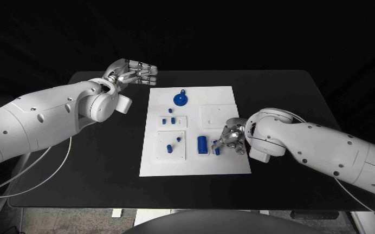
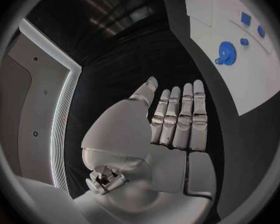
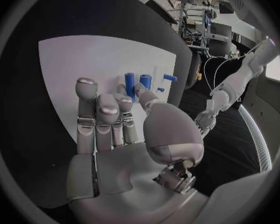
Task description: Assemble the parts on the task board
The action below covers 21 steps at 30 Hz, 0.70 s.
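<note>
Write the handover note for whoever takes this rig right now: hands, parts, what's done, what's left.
Left hand: holds nothing, fingers apart, off the task board's far-left corner, above the black table.
Right hand: has a slim blue peg between thumb and fingers, over the board's right edge, beside the blue cylinder.
Parts: round blue gear at the far end; two small pieces mid-board; another small piece in the near-left plate.
Done: cannot tell which are seated.
Left: finish the assembly; the right hand seems closest to the cylinder.

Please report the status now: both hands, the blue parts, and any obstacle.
Left hand open, empty, off the task board. Right hand closed over the board edge, beside the blue cylinder, with a slim blue peg between thumb and fingers. Blue gear lies flat on the board. No obstacle seen.
</note>
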{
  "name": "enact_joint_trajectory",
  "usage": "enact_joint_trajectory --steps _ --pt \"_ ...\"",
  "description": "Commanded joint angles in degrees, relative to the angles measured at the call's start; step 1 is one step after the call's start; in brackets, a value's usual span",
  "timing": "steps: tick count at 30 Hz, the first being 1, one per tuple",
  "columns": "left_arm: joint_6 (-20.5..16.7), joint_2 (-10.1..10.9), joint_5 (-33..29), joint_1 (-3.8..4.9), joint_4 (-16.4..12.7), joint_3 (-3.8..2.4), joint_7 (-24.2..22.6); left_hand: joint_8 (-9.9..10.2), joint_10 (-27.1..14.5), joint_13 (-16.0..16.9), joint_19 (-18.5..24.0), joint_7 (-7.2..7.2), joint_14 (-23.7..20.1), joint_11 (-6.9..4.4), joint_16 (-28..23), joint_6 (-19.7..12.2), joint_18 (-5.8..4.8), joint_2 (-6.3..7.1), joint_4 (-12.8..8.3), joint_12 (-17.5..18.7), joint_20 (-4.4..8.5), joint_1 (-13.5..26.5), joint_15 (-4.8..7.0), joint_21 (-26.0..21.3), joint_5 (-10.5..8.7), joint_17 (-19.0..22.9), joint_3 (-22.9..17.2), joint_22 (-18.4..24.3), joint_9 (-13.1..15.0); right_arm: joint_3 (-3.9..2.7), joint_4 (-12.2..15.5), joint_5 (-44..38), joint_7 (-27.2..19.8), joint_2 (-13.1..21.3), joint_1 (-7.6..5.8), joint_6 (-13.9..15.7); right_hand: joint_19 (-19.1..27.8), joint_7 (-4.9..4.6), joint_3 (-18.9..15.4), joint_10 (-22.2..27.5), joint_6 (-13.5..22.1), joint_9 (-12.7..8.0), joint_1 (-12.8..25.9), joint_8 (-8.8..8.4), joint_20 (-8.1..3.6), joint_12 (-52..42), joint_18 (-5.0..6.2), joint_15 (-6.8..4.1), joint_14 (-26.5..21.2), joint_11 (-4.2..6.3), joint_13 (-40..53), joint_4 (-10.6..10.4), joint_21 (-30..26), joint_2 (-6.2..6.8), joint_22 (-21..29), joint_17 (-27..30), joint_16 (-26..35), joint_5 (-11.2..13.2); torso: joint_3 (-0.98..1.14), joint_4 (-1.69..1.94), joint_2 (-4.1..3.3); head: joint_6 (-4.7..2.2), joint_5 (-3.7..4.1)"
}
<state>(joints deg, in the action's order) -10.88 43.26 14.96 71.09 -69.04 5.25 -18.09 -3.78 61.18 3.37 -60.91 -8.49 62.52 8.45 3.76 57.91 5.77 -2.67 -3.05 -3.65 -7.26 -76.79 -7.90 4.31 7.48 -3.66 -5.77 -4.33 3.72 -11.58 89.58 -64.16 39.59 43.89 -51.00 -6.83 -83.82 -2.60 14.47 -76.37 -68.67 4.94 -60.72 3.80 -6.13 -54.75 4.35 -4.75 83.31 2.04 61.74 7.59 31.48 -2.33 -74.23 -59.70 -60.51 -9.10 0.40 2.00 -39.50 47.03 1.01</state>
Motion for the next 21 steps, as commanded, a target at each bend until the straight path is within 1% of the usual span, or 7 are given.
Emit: enact_joint_trajectory --steps 1,9,21 --pt "0.9 -0.1 -0.2 0.01 -0.1 -0.03 -0.4 0.2 -0.4 0.0 0.0 -0.10 0.0 0.06 -0.2 -0.4 -0.21 -0.37 0.3 0.1 -0.27 0.2 -0.32 0.0 -0.11 0.0 -0.1 0.1 0.0 0.08 -0.4 -1.2 0.2 -0.3 0.04 0.7 -2.8 -0.02 -0.4 -0.2 -0.2 -0.1 -0.4 -0.15 -0.08 0.2 -1.07 -0.17 0.0 0.01 0.0 0.0 -0.2 -0.18 0.1 0.0 0.1 -0.1 -0.02 0.03 0.00 0.01 0.00" --pt "1.0 -0.1 -0.2 0.01 -0.1 -0.03 -0.3 0.2 -0.4 0.0 0.0 -0.12 0.0 0.06 -0.2 -0.4 -0.22 -0.36 0.5 0.1 -0.27 0.2 -0.33 0.0 -0.17 0.0 -0.1 0.1 0.0 0.17 -0.9 -1.8 0.1 -0.6 0.04 0.8 -2.8 -0.02 -0.4 -0.2 -0.2 -0.1 -0.4 -0.15 -0.08 0.2 -1.07 -0.17 0.0 0.01 0.0 0.0 -0.2 -0.18 0.1 0.0 0.1 -0.1 -0.05 0.01 0.01 0.10 -0.06" --pt "1.2 0.0 -0.2 0.01 -0.1 -0.02 -0.1 0.2 -0.4 0.0 0.0 -0.13 0.0 0.07 -0.2 -0.5 -0.22 -0.39 0.6 0.1 -0.28 0.3 -0.33 0.0 -0.17 0.0 -0.1 0.1 0.0 0.41 -1.8 -2.0 0.2 -1.1 0.06 0.3 -2.8 -0.03 -0.6 -0.2 -0.2 -0.1 -0.3 -0.17 -0.09 0.3 -1.08 -0.18 0.0 0.01 0.0 0.0 -0.2 -0.19 0.1 0.0 0.2 -0.1 -0.07 0.03 0.01 0.21 -0.26"
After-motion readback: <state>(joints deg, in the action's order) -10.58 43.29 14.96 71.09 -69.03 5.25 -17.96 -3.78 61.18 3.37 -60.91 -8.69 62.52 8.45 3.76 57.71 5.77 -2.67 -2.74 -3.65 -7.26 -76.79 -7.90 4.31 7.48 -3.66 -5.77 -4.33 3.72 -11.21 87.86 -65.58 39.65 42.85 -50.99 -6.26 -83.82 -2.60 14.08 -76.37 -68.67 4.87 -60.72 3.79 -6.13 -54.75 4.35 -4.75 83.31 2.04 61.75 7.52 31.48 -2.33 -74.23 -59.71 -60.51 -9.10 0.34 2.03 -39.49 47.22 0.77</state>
